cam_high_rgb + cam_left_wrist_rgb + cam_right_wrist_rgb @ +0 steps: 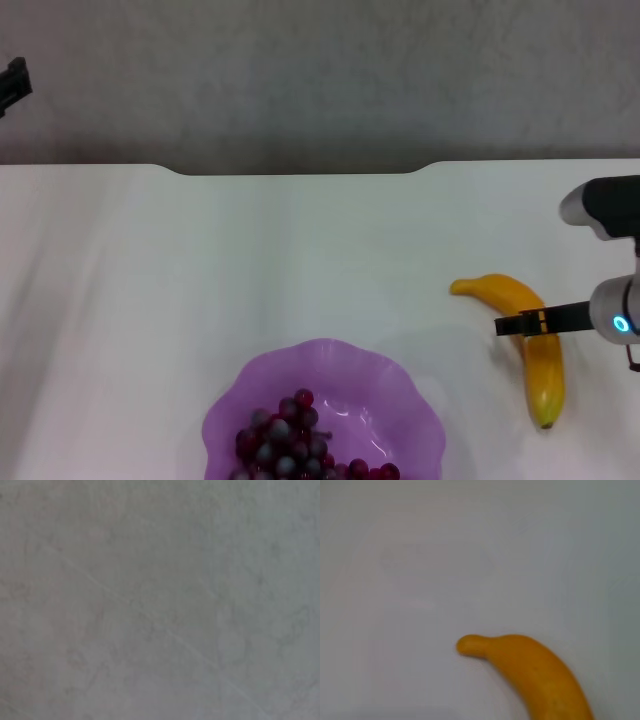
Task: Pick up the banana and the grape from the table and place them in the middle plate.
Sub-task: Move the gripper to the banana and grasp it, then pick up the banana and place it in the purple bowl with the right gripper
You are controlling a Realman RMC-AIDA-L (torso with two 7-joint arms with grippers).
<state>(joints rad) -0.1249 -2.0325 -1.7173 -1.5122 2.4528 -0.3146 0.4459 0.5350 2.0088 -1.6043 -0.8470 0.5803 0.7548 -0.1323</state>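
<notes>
The banana [545, 375] lies on the white table [300, 250] at the right, its stem end pointing left; it also shows in the right wrist view [535, 672]. My right gripper [520, 324] reaches in from the right edge and sits over the banana's middle. The grape bunch [285, 435] lies in the light purple scalloped plate [400, 380] at the front centre, partly cut off by the frame's lower edge. My left gripper [14, 85] is parked at the far left, beyond the table's back edge. The left wrist view shows only a plain grey surface.
The table's far edge has a shallow notch [300, 170] at its middle, with a grey floor behind it. Bare tabletop lies between the plate and the banana and across the left side.
</notes>
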